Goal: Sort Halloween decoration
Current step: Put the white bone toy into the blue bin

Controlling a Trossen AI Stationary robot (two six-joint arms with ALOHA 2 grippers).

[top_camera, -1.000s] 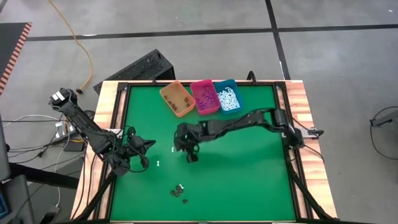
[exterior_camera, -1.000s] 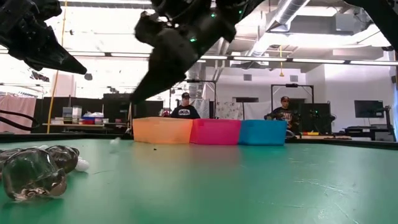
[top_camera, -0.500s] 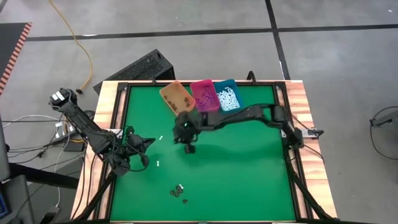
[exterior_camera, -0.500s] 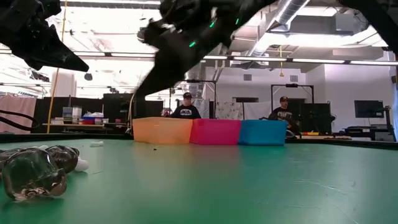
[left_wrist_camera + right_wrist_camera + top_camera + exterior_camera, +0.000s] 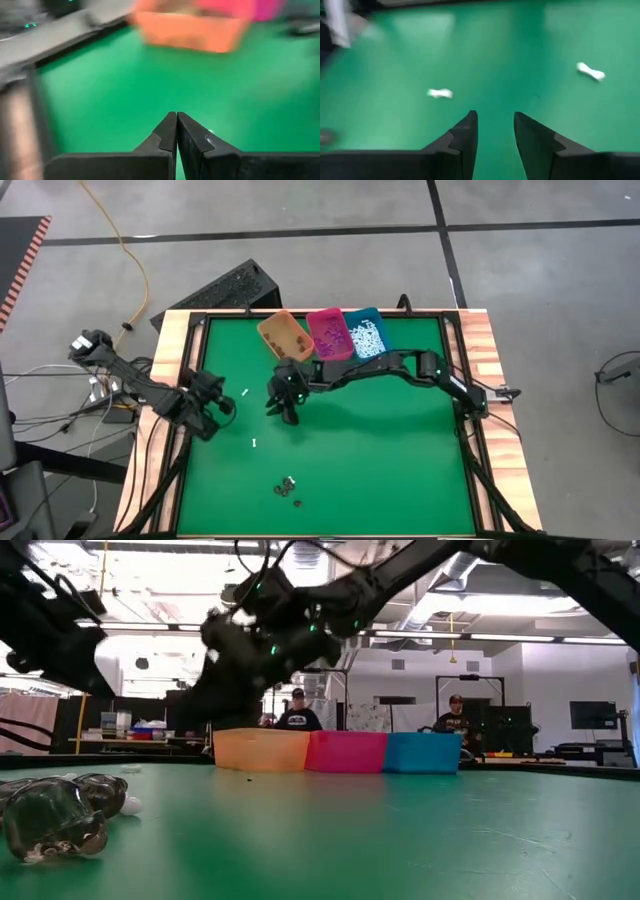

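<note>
We read no writing anywhere; the right gripper (image 5: 493, 131) hangs parted and empty over the green table (image 5: 520, 40), the left gripper (image 5: 176, 131) clenched on nothing.

Left dark two-finger gripper (image 5: 222, 406) at the table's left edge, dark six-joint left arm (image 5: 140, 388) running back off that side; dark angular fingertips (image 5: 176, 131) pressed flat together, nothing between them. Right dark two-finger gripper (image 5: 494, 131) out over the left-centre of the table, dark right arm (image 5: 400, 368) stretched long from the right side, bent at the elbow; fingers (image 5: 465, 136) parted with a clear gap, nothing between them. In the low view, right gripper (image 5: 215, 690) hanging above the surface.
</note>
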